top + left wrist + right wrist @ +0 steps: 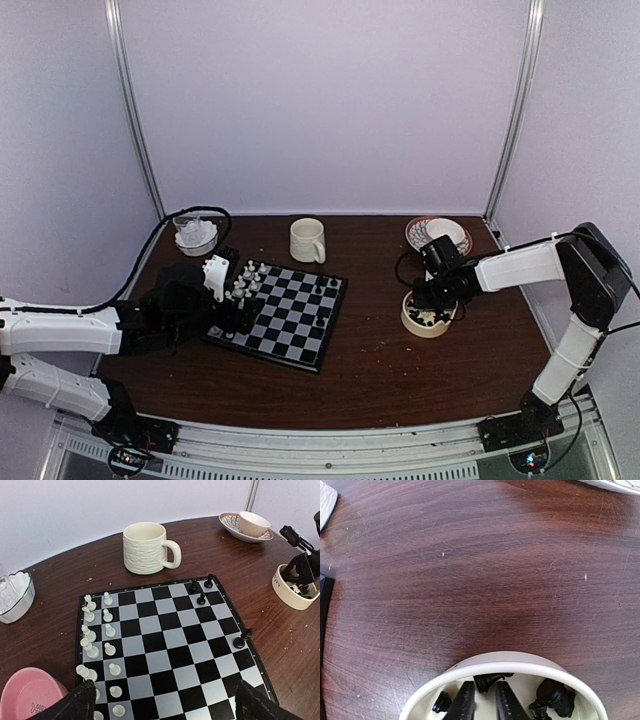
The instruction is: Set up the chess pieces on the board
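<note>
The board (295, 320) lies askew on the desk (400, 385), left of the middle and closer to the near edge than the far one. White chess pieces (107, 615) stand in two rows along the board's left side. Four black chess pieces (201, 599) stand apart along its right side, three of them at the far right corner. The left tool (165, 695) hovers over the board's near left part with its fingers spread wide and nothing between them. A pink bowl (25, 695) sits just beside the board, by the desk's left edge. The right tool (484, 685) reaches down into a cream bowl (520, 661) right of the middle of the desk. Its fingers stand narrow, and one of the loose black pieces (552, 695) lies at their tips; I cannot tell whether it is gripped. Along the far edge stand a glass dish (196, 236) at the left corner, a mug (307, 240) near the middle, and a saucer (231, 524) carrying a cup (254, 522) toward the right corner.
</note>
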